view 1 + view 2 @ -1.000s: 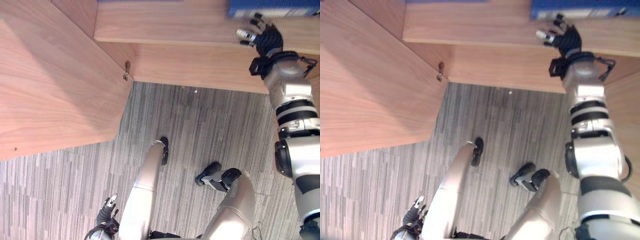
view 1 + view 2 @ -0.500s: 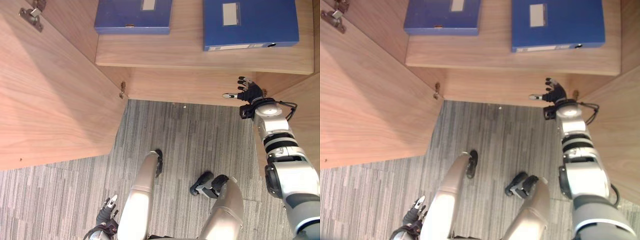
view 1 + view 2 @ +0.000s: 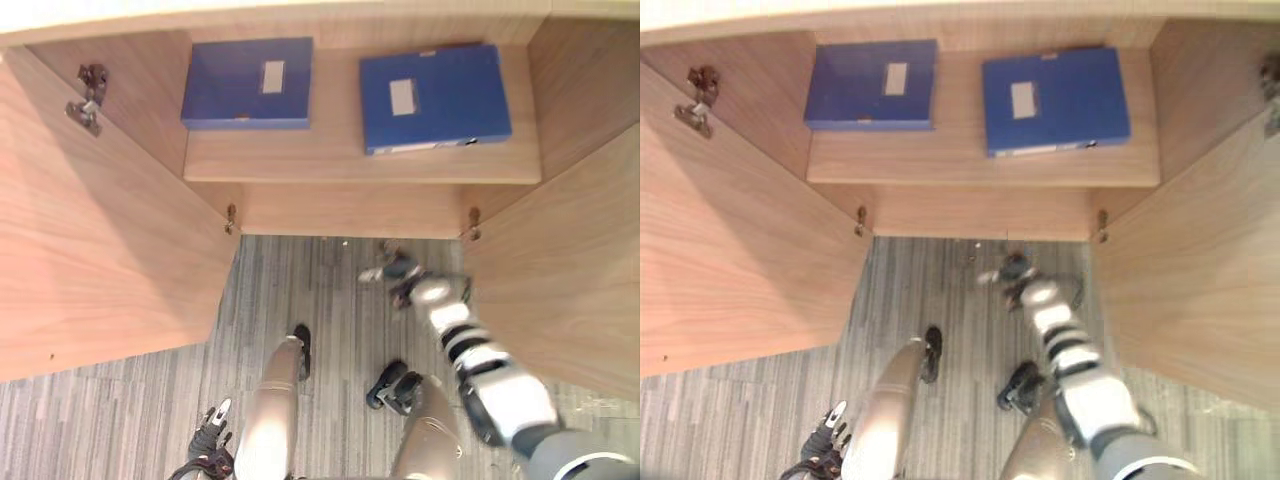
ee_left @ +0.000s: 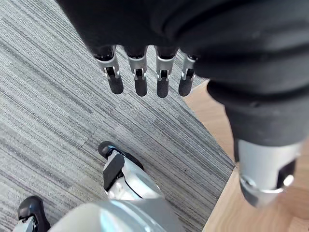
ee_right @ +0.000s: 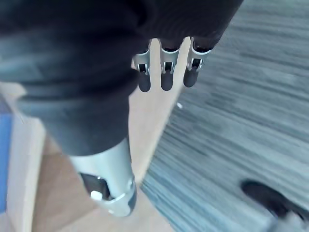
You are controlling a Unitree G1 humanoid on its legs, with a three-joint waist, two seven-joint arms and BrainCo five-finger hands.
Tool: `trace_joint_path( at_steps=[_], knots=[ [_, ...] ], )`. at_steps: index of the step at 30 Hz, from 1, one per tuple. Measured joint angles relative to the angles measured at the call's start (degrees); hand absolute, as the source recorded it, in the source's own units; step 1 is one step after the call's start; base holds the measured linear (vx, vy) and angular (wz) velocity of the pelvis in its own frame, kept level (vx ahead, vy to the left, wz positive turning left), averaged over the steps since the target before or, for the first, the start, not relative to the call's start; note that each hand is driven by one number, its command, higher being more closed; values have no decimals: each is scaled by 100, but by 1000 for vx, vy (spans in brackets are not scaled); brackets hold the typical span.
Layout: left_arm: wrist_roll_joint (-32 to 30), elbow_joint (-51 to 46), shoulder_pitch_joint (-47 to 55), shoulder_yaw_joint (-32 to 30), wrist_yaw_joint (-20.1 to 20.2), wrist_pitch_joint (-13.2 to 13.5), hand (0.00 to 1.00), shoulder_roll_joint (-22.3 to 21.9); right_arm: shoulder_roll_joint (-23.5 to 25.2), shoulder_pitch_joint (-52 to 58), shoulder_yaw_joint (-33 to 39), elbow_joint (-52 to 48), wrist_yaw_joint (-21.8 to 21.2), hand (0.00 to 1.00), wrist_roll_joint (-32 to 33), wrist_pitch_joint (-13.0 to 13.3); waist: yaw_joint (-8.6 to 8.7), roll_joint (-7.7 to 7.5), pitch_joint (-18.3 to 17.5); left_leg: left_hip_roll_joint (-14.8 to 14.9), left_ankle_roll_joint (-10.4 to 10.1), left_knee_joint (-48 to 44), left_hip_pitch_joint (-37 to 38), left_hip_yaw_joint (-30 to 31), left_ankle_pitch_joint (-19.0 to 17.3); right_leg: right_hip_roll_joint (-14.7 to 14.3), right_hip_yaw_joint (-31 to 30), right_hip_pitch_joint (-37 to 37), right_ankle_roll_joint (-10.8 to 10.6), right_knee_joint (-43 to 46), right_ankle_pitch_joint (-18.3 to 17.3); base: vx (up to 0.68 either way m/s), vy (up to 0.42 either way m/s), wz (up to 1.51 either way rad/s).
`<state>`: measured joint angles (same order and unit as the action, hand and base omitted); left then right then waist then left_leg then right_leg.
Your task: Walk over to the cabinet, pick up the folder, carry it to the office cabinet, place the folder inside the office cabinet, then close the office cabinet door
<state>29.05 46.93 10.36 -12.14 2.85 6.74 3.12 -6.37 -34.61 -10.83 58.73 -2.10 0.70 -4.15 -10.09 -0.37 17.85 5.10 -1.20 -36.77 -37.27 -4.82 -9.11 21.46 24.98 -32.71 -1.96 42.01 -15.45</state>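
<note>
You have two blue folders: the eleven o'clock folder (image 3: pixel 247 82) and the one o'clock folder (image 3: pixel 435 97). Each carries one white label, so two labels. Both lie on one shelf (image 3: pixel 350 160). Count two open cabinet doors, the nine o'clock door (image 3: pixel 100 260) and the three o'clock door (image 3: pixel 570 290). Four metal hinge fittings show: the ten o'clock fitting (image 3: pixel 698 95), the two o'clock fitting (image 3: pixel 1270 85), and nearer the middle the nine o'clock fitting (image 3: pixel 860 220) and the three o'clock fitting (image 3: pixel 1101 224). Two hands: the left hand (image 3: pixel 213 440) at seven o'clock, the right hand (image 3: pixel 393 272) just off centre toward four.
</note>
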Motion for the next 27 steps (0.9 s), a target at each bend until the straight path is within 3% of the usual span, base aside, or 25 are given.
trace_joint_path(
  at_steps=[3, 5, 11, 17, 23, 25, 27],
  knots=[
    [-179, 149, -8, -153, -80, 14, 0, -58, 705, 996, 213, 541, -5, 0, -213, -15, 48, -96, -157, 80, -114, 1062, 843, -72, 384, -324, 257, 779, -13, -983, 326, 135, -64, -9],
    [-297, 339, -7, -323, -161, 18, 0, -62, 1077, 1753, 901, 683, 120, 0, -116, -22, 115, -189, -377, 194, -233, 1809, 1393, -127, 675, -579, 522, 1279, -16, -1679, 558, 162, -80, -15],
    [-859, 648, 96, -754, -521, -15, 0, -138, 1077, 2890, 2532, 571, 702, 0, 691, 156, 324, -260, -967, 390, -489, 3258, 2346, -182, 1296, -1179, 904, 2158, -71, -2989, 995, 117, -104, 1],
    [-1041, 771, 147, -1056, -633, -24, 0, -244, 1105, 3283, 3212, 427, 725, 0, 1029, 207, 392, -241, -1350, 390, -507, 3607, 3145, -360, 1326, -1323, 874, 2929, -151, -3449, 1107, 55, -14, -3],
    [-1028, 754, -32, -1196, -641, -8, 0, -409, 1109, 3288, 3255, 400, 734, 0, 1145, 209, 423, -196, -1469, 370, -509, 3423, 3483, -352, 1229, -1344, 863, 3411, -143, -3584, 1141, -37, 10, 1],
    [-1025, 745, -42, -1216, -651, -8, 0, -403, 1103, 3214, 3160, 417, 752, 0, 1139, 209, 422, -145, -1377, 435, -489, 2376, 3246, -353, 850, -1348, 793, 3635, -151, -3620, 1094, -100, 21, -3],
    [-1024, 701, -9, -1236, -696, -10, 0, -402, 1090, 3141, 2944, 429, 793, 0, 1166, 236, 425, -114, -1327, 536, -455, 1195, 2806, -403, 742, -1349, 695, 3785, -129, -3682, 1081, -111, 26, -18]
  ],
)
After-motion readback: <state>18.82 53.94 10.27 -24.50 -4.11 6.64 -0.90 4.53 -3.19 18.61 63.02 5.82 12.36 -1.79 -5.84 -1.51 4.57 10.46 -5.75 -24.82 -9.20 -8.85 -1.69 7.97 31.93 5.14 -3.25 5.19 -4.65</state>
